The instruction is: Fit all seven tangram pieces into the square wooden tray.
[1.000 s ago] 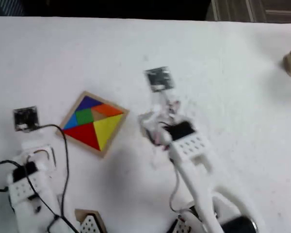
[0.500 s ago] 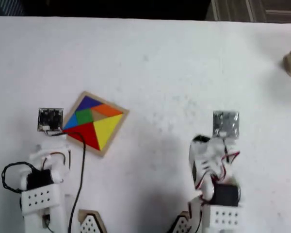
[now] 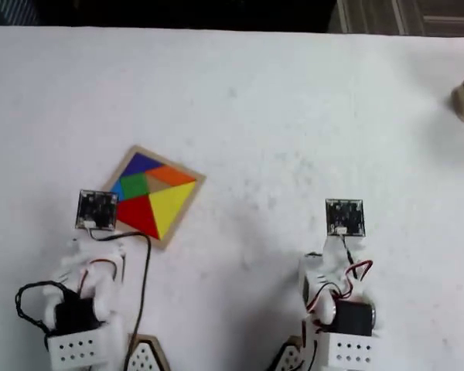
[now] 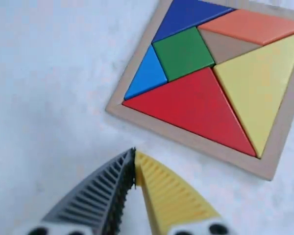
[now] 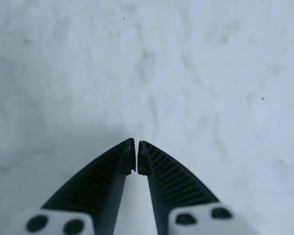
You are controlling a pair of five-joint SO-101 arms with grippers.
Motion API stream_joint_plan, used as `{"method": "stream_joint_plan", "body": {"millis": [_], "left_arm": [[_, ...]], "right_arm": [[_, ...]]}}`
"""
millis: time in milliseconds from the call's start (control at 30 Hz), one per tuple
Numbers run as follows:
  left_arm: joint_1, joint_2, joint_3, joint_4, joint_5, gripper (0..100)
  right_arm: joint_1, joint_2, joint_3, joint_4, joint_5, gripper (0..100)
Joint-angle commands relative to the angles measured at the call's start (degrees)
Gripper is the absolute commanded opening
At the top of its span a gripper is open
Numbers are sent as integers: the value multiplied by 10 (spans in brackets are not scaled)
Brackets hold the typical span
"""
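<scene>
No words, numbers, labels or signs are showing legibly at this table. The wooden tray (image 4: 187,138) and the tangram pieces (image 4: 196,100) are presenting plain wood and plain colour. The white table (image 3: 294,100) is carrying no print. Any marks on the two small dark boards (image 3: 97,209) above the arms are too blurred to read.

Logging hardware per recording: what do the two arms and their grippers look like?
Both arms are white with black motors. The left arm carries a black cable; the left gripper has one grey, one yellow ribbed finger. The right arm shows red wires; the right gripper has two black ribbed fingers.
</scene>
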Motion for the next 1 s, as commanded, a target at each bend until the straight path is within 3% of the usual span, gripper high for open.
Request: {"method": "stream_joint_plan", "body": {"millis": [0, 100, 233, 967], "left_arm": [[-3, -8, -3, 11, -3, 20], [-18, -7, -3, 22, -3, 20], [-17, -7, -3, 94, 0, 20], [-17, -7, -3, 91, 1, 20]], "right_arm": [[38, -15, 29, -4, 7, 18], [81, -13, 41, -14, 7, 18], [112, -14, 42, -14, 7, 18], [113, -14, 42, -14, 8, 18]]}}
